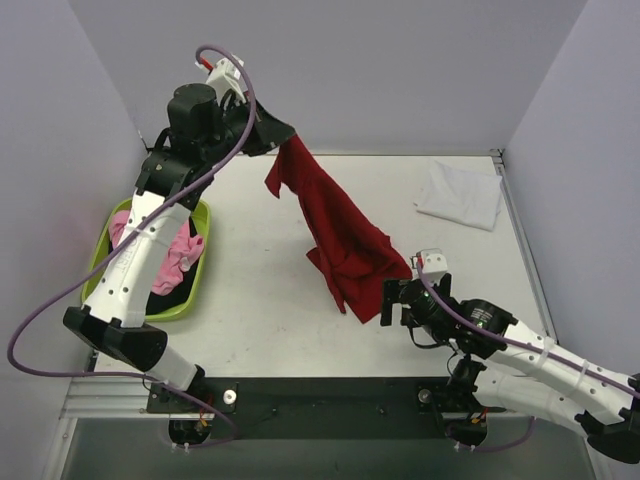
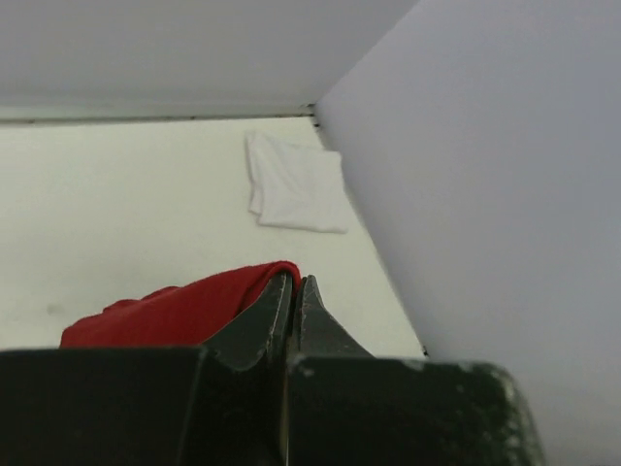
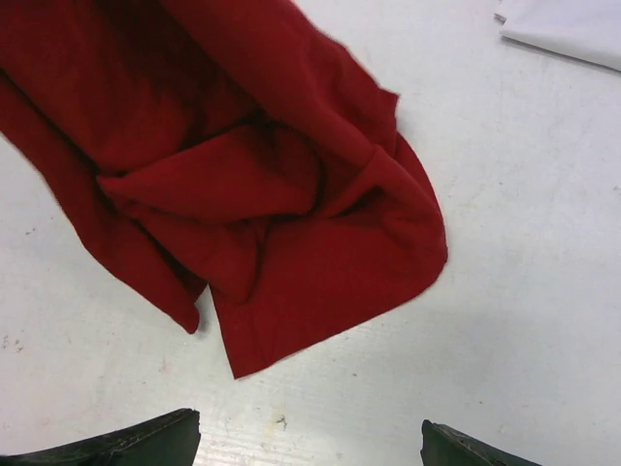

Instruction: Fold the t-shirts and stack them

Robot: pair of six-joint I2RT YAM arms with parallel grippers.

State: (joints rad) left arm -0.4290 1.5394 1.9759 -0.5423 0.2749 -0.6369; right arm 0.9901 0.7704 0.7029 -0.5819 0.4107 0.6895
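My left gripper [image 1: 283,138] is shut on the top of the deep red t-shirt [image 1: 340,235] and holds it high over the table's back left; the cloth hangs down and its lower end rests crumpled on the table. In the left wrist view the red cloth [image 2: 184,311] is pinched between the closed fingers [image 2: 294,291]. My right gripper [image 1: 393,303] is open and empty, just in front of the shirt's lower hem [image 3: 291,282]. A folded white t-shirt [image 1: 460,195] lies at the back right. A pink t-shirt [image 1: 175,250] and a black one [image 1: 175,290] lie in the tub.
The lime-green plastic tub [image 1: 195,290] stands at the table's left edge under my left arm. Grey walls close the table on the left, back and right. The white shirt also shows in the left wrist view [image 2: 296,184], near the corner.
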